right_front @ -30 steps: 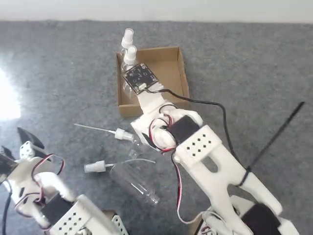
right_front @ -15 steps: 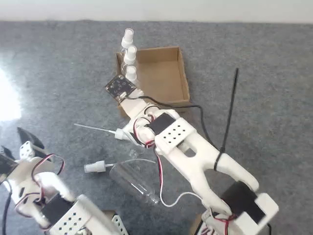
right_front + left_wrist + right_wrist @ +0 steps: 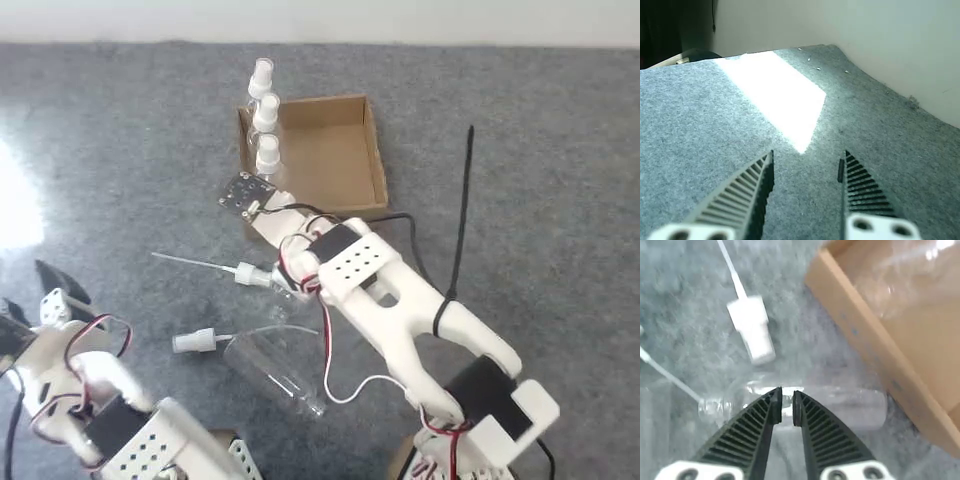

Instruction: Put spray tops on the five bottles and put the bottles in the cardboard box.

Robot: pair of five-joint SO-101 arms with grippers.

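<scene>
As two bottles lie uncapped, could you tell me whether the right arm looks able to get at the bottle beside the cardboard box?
Probably yes: the right gripper hangs directly over that bottle, nothing between. Its jaws are almost closed, so they must open first; the box wall is close beside.

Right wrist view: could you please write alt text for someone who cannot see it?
The almost shut gripper hangs over a clear bottle lying on grey carpet. A loose white spray top and a corner of the cardboard box are nearby.

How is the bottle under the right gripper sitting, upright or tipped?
Tipped: the bottle lies on its side on the carpet, beside the box.
</scene>
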